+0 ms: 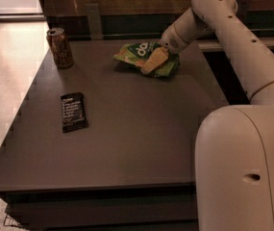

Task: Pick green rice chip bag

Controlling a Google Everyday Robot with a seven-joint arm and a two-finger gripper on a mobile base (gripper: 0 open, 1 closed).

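The green rice chip bag (139, 56) lies crumpled at the far middle of the dark table (127, 143), bright green with white lettering. My gripper (154, 61) reaches down from the upper right on the white arm (232, 37) and is right over the bag's right half, its pale fingers (155, 60) against the foil. The bag still rests on the table.
A brown soda can (60, 47) stands upright at the table's far left corner. A small black bar wrapper (73, 111) lies flat on the left side. The arm's large white body (242, 172) fills the near right. A dark ledge runs behind the table.
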